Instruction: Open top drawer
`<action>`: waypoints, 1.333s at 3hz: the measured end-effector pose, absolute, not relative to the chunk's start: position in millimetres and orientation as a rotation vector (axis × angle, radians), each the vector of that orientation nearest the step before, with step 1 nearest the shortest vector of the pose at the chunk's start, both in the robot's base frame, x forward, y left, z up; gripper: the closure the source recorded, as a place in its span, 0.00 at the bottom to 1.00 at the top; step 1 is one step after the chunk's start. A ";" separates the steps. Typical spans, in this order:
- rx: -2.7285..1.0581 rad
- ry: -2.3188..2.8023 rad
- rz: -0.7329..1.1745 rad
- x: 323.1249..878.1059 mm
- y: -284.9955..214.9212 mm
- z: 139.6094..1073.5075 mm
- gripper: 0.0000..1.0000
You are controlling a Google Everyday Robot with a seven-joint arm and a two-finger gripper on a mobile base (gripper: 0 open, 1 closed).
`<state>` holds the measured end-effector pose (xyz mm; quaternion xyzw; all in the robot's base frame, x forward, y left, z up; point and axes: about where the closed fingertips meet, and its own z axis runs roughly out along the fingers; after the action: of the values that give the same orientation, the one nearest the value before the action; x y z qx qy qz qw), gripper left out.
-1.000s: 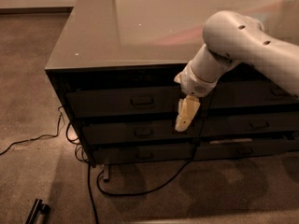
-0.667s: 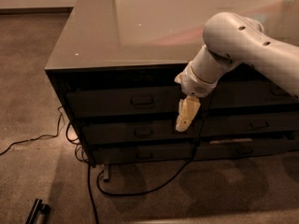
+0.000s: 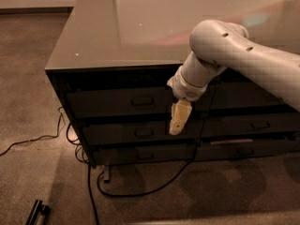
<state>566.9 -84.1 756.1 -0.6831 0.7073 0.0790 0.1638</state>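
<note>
The top drawer (image 3: pixel 117 102) is dark with a small handle (image 3: pixel 143 101). The end effector (image 3: pixel 179 118) hangs just right of the handle, pointing down; I cannot tell its state. Bare floor (image 3: pixel 42 182) lies in front.

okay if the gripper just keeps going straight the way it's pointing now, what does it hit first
The gripper points down in front of the drawer fronts, right of the top drawer pull. Going on, it likely meets the floor; depth is unclear.
</note>
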 end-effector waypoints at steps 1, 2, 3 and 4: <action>-1.983 2.000 0.215 581.9 -71.0 741.4 0.00; -2.024 1.982 0.175 605.9 -58.7 730.3 0.00; -2.039 1.987 0.146 625.3 -52.4 714.6 0.00; -2.040 2.014 0.138 643.7 -50.9 699.7 0.00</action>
<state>643.7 -50.9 699.7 -0.7042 0.6953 0.0477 0.1355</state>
